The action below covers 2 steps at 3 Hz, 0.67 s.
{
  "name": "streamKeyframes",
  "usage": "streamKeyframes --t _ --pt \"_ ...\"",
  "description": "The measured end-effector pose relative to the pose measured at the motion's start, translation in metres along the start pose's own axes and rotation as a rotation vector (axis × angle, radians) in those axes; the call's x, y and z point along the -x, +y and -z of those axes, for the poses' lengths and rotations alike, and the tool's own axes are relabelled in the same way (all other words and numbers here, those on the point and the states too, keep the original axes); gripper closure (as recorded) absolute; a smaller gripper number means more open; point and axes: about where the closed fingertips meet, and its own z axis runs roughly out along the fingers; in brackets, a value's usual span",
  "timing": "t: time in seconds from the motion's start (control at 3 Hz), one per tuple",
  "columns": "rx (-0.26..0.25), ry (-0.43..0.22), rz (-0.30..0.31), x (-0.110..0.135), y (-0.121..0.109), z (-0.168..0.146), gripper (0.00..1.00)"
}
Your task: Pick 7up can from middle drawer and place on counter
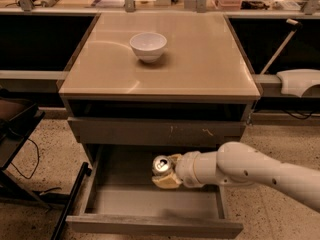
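The 7up can (161, 165) shows its shiny silver top with pull tab. My gripper (166, 172) is shut on the can and holds it upright above the floor of the open drawer (150, 204), near its right middle. My white arm reaches in from the right. The glossy tan counter (200, 59) lies above, on top of the grey cabinet.
A white bowl (148, 46) stands on the counter, left of centre toward the back. A closed grey drawer front with pale scratch marks (160, 132) sits just above the can. A dark stand (15, 134) is on the left; a white device (299, 81) on the right.
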Motion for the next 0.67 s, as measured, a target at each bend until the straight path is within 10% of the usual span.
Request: streamKeyframes --t 0.33,0.67 --pt "-0.096 0.002 0.046 0.084 -0.02 0.046 1.0" --pt "-0.146 0.001 0.09 0.114 -0.016 0.067 1.0"
